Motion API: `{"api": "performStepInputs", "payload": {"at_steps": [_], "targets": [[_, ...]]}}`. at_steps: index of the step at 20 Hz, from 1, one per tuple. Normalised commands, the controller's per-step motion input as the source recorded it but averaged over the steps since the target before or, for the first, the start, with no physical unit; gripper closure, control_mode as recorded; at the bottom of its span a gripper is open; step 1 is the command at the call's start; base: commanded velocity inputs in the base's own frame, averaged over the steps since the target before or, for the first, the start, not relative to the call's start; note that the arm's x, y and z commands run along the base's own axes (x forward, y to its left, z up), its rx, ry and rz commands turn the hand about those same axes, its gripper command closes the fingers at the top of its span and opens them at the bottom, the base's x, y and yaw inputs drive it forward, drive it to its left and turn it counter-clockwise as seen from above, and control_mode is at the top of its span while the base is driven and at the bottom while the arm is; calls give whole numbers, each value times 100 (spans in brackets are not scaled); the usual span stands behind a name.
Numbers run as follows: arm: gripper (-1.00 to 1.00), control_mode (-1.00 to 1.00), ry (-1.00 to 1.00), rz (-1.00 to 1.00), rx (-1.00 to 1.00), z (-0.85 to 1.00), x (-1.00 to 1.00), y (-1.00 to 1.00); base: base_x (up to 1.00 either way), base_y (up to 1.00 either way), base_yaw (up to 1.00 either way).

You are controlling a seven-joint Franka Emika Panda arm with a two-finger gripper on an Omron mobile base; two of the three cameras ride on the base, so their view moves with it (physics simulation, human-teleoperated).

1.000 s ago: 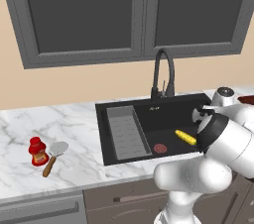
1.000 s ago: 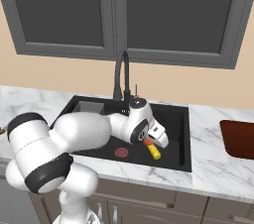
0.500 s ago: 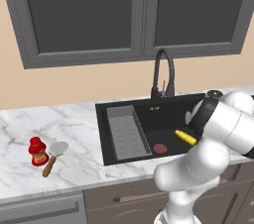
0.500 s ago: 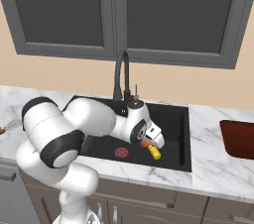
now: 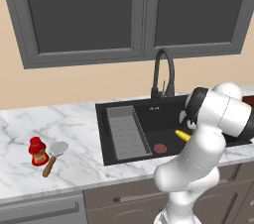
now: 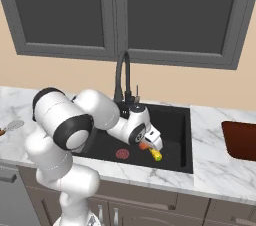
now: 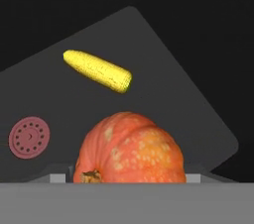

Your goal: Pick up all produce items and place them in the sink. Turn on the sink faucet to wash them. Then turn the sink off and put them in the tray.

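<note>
Reaching down into the sink [image 6: 182, 135], the arm has its hand [image 6: 150, 142] low over the basin floor, right of the red drain [image 6: 122, 154]. In the hand view an orange-red vegetable [image 7: 130, 148], ribbed and speckled like a little squash, sits right between the fingers. The hand is spread wide around it and looks to be gripping it, though the finger pads themselves are hidden, so contact cannot be confirmed. From the right base view a bit of that orange [image 6: 144, 145] peeks out under the hand.

The corn [image 7: 97, 71] lies flat on the black basin floor just beyond the vegetable, apart from it; in the right base view its yellow end [image 6: 156, 154] pokes out beside the hand, and the left base view catches it [image 5: 181, 135] next to the arm. The faucet [image 6: 121, 77] arches up behind the basin, spout over the sink. A grey ribbed rack [image 5: 125, 132] fills the sink's left part.

Over on the desk [image 5: 74, 168], well left of the sink, a red bottle [image 5: 36, 151] stands touching a wooden-handled pizza cutter. The tray [image 6: 241, 139] sits on the desk right of the sink.
</note>
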Motion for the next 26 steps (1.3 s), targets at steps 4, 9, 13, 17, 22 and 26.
{"api": "performStepInputs", "payload": {"at_steps": [4,9,13,17,22,26], "targets": [[100,-100,0,3,4,-13,14,0,0,0,0],[100,-100,0,0,0,-4,13,-1,0,0,0],[100,-100,0,0,0,-14,24,-1,0,0,0],[100,-100,0,0,1,-21,29,-9,0,0,0],[100,-100,-1,0,2,-17,25,-21,0,0,0],[100,-100,0,0,4,-13,24,-17,0,0,0]]}}
